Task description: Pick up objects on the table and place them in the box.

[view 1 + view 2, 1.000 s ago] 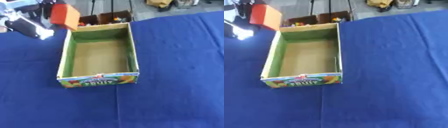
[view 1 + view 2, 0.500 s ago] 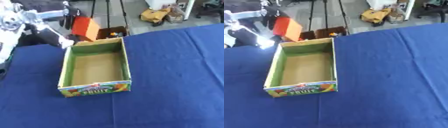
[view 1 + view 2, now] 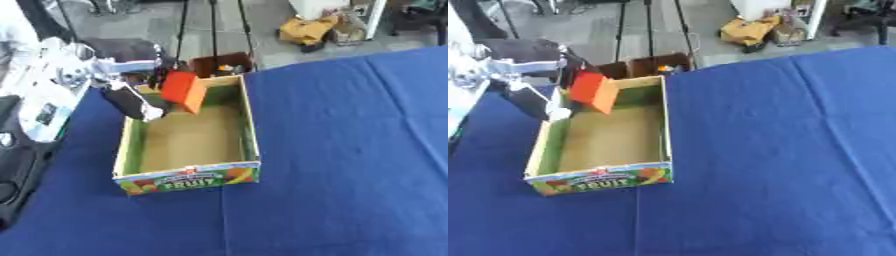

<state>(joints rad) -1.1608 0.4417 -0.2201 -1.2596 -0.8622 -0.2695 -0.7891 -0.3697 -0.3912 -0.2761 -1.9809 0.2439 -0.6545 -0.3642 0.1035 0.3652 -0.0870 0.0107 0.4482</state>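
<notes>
An open cardboard fruit box (image 3: 249, 134) with green inner walls stands on the blue table, its inside bare. My left hand (image 3: 133, 100) comes in from the upper left and is shut on an orange block (image 3: 182, 92), which hangs tilted just above the box's far left corner. The same orange block (image 3: 592, 92) shows over the far end of the box in the right eye view. My right hand is in neither view.
The blue tablecloth (image 3: 350, 165) stretches wide to the right and in front of the box. Beyond the table's far edge sit a small brown crate (image 3: 223, 64) with small items and tripod legs on a grey floor. A dark arm part lies at the left edge.
My left hand has carried the orange block rightward and down, from beyond the box's far left corner to over its far end. The camera has shifted too.
</notes>
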